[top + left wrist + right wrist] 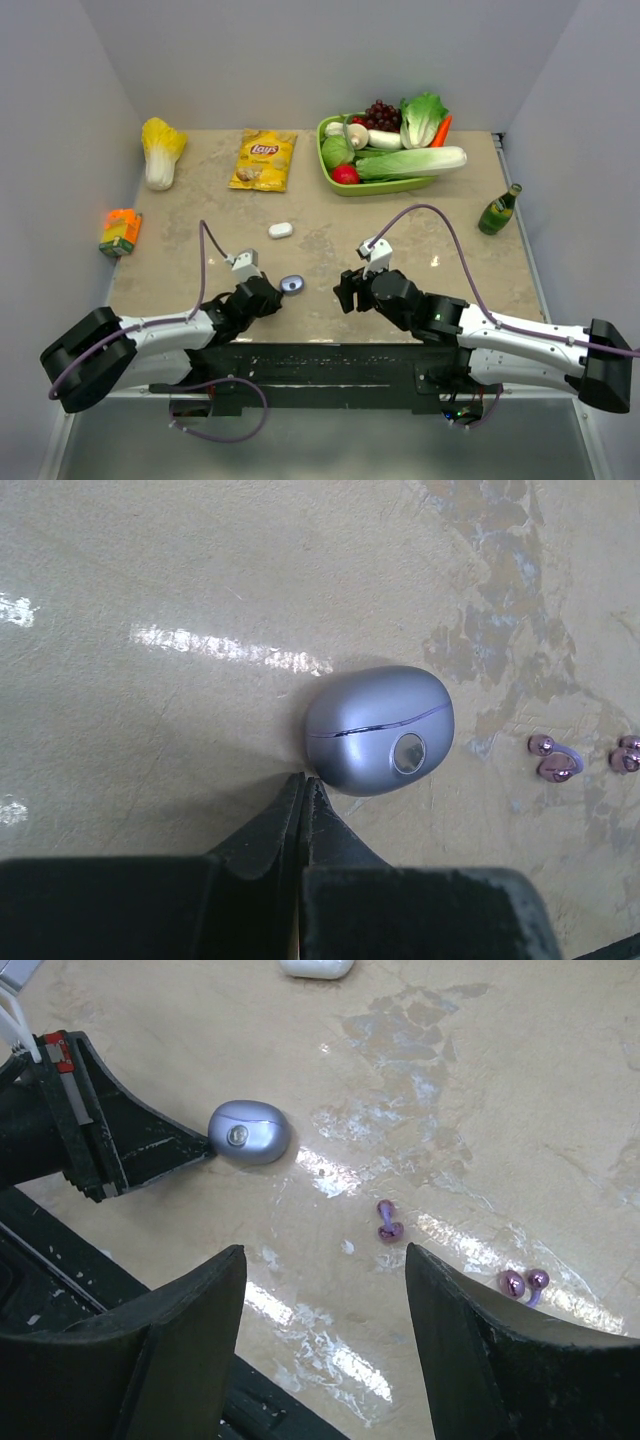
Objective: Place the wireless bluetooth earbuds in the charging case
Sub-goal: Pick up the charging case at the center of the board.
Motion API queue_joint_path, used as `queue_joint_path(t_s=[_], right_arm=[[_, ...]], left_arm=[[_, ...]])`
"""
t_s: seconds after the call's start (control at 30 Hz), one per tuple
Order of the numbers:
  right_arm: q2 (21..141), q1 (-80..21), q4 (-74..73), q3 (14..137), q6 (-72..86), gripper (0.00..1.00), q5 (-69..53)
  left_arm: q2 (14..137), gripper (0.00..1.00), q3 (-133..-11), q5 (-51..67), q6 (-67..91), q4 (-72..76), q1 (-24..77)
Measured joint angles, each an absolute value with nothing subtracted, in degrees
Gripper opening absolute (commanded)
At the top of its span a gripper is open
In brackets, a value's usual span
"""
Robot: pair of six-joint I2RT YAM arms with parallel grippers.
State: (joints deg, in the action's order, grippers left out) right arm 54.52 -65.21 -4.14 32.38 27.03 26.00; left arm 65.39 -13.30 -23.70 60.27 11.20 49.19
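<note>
The lilac charging case [380, 730] lies closed on the table, and shows in the top view [291, 285] and the right wrist view [248, 1132]. My left gripper [303, 780] is shut and empty, its tips right at the case's near edge. Two lilac earbuds lie on the table right of the case: one [388, 1222] just beyond my right gripper's open jaws, the other [524, 1282] beside its right finger. Both show in the left wrist view [555, 760] [625, 757]. My right gripper [324, 1252] is open and empty, well above the table. The white earbuds are out of view.
A closed white case [280, 230] lies further back. A chip bag [263, 160], a cabbage [161, 148], an orange carton [120, 232], a green tray of vegetables [330, 170] and a green bottle [498, 210] stand at the back and sides.
</note>
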Motion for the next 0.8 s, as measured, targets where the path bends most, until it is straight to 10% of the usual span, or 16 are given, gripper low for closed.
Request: queue_joint_path(t_s=[0.6, 0.7, 0.8], right_arm=[[54.6, -65.2, -5.2, 31.5, 27.4, 0.73, 26.5], [54.5, -65.2, -5.7, 31.5, 27.4, 0.85, 26.7], [54.1, -65.2, -6.6, 31.5, 27.3, 0.92, 27.2]], left_arm=[[67.9, 0.10, -13.7, -21.9, 57.3, 14.7, 46.7], [65.7, 0.32, -13.9, -21.9, 56.7, 11.6, 46.5], [61.5, 0.94, -14.4, -21.9, 55.0, 6.4, 46.5]])
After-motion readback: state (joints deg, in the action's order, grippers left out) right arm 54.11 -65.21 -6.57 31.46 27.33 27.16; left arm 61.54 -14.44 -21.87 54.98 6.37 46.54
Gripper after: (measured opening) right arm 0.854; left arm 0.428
